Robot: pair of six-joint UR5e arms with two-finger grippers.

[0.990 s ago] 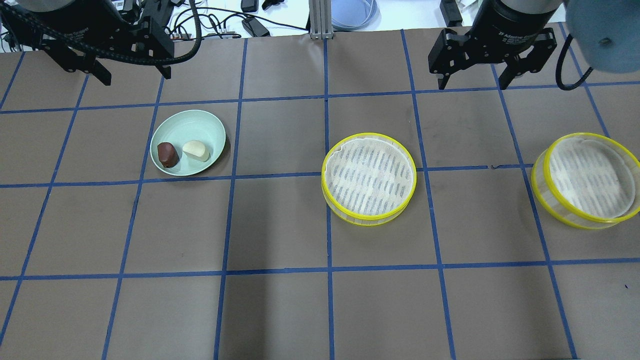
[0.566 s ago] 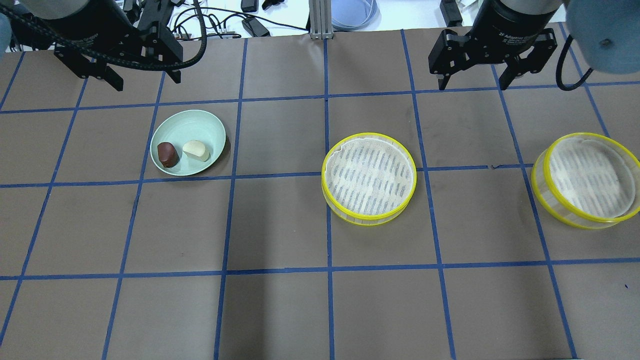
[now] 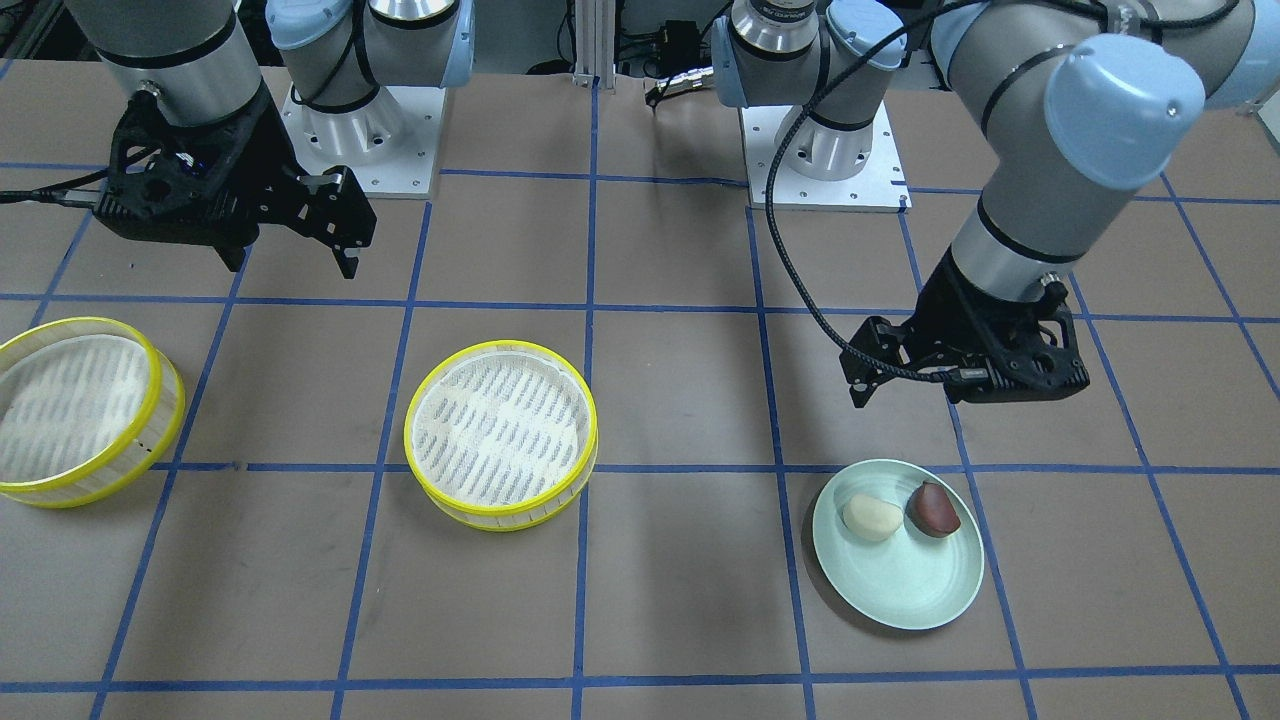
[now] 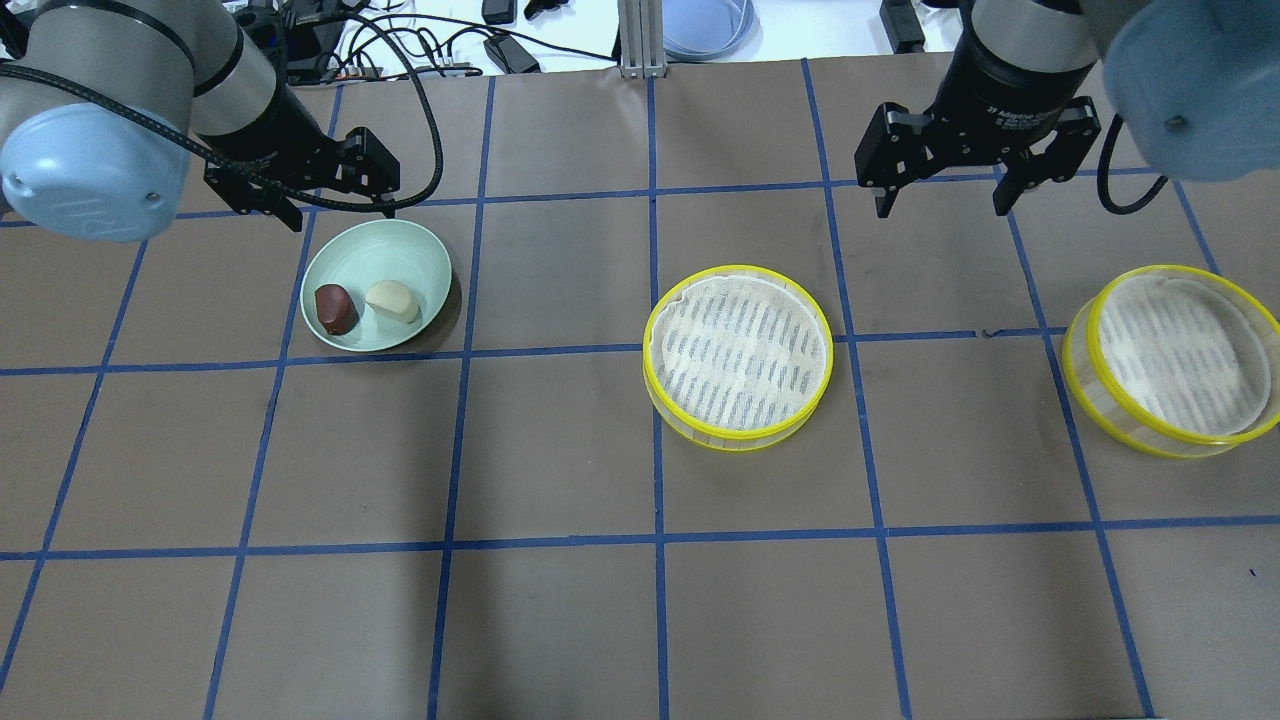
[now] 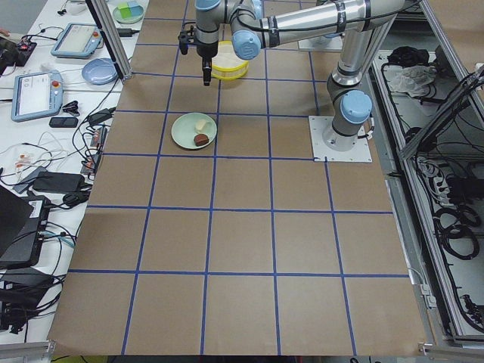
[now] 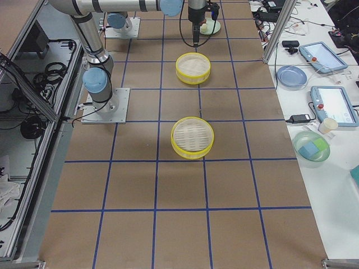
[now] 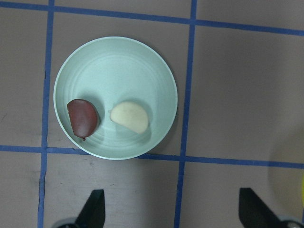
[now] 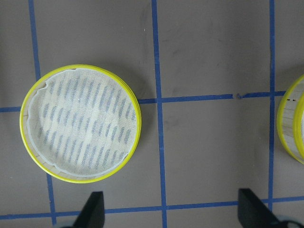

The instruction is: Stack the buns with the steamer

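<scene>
A cream-white bun (image 4: 392, 300) and a dark reddish-brown bun (image 4: 335, 308) lie side by side on a pale green plate (image 4: 385, 250). They also show in the left wrist view, cream (image 7: 129, 117) and brown (image 7: 83, 117). My left gripper (image 4: 342, 215) hangs open and empty above the plate's far edge. One yellow-rimmed steamer tier (image 4: 738, 355) stands mid-table, the other (image 4: 1175, 360) at the right. Both are empty. My right gripper (image 4: 941, 208) is open and empty, above the table behind the middle tier (image 8: 80, 123).
The brown table cover has a grid of blue tape lines (image 4: 655, 450). Beyond the far edge lie cables and devices (image 4: 500, 45). The robot bases (image 3: 820, 150) stand at the near edge. A side table with tablets and dishes (image 6: 331, 103) runs along the far side.
My left arm has come down, bringing its open gripper over the plate's far edge. My right gripper has moved slightly down. Buns and tiers have not moved.
</scene>
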